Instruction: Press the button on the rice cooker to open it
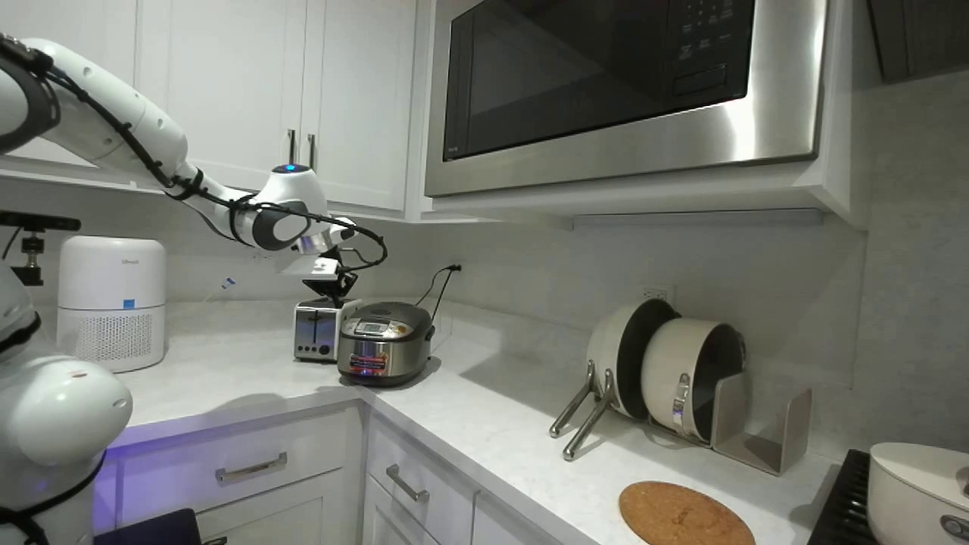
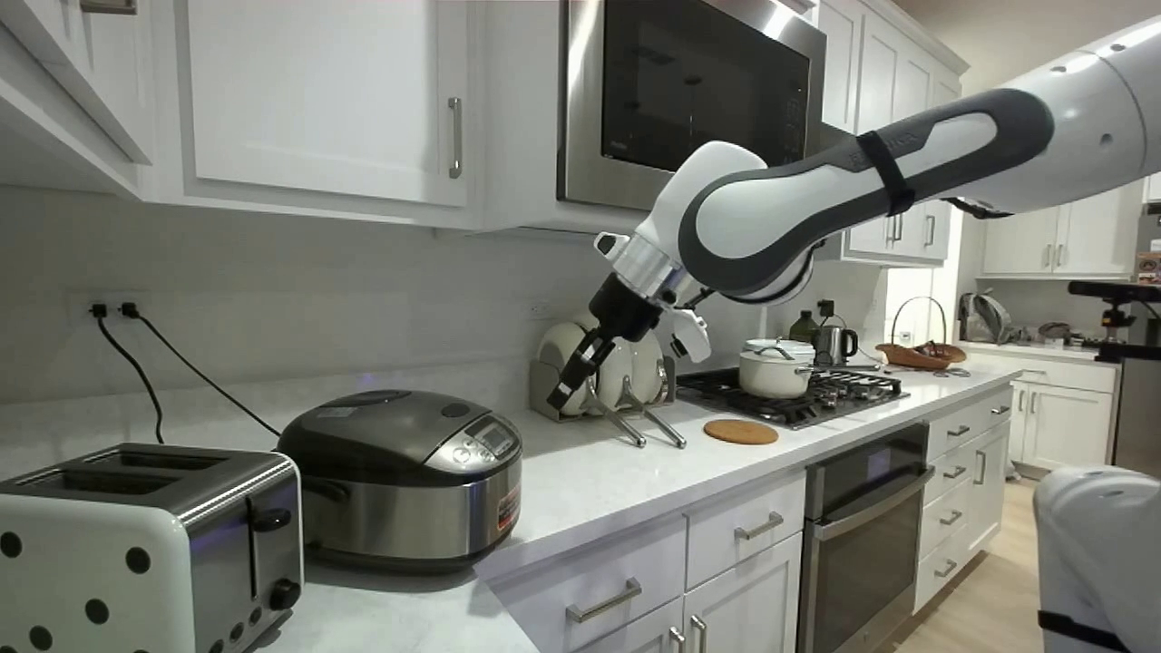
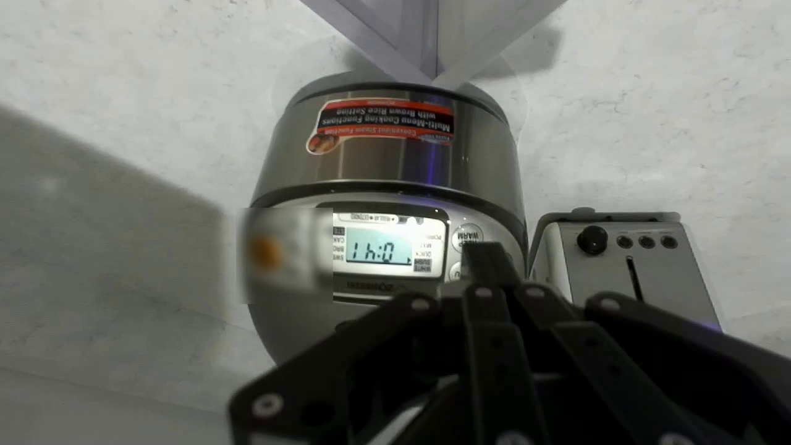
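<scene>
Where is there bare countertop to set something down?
Bare patches: countertop between the white cylindrical appliance and the toaster, and between the rice cooker and the racked pans. Crowded: where toaster and rice cooker stand close together.

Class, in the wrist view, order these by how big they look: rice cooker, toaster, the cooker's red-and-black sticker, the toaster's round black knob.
Largest to smallest in the wrist view:
1. Rice cooker
2. Toaster, partly hidden
3. Red-and-black sticker
4. Round black knob
</scene>
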{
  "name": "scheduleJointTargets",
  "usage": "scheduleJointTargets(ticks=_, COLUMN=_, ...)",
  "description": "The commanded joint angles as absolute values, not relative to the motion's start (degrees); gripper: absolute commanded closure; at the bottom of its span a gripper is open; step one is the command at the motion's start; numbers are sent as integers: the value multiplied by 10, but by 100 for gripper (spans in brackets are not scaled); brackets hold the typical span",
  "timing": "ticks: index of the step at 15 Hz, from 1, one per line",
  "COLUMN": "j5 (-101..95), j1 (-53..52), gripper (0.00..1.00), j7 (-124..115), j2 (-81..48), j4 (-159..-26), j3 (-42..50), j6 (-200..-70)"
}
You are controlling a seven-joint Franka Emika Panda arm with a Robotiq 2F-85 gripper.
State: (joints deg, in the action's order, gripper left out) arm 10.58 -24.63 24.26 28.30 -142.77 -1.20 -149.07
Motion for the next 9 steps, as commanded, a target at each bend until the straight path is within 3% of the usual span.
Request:
scheduleJointTargets(ticks=1, j5=107, j1=-255, gripper=100, j7=250, j2=256, j4=-1418, j3=-24, j6=-1528)
scheduleJointTargets(ticks=9, j5=97, j1=-257, gripper=100, j7=245, j2=188, j4=-1376, j3=-40, j6=-1577)
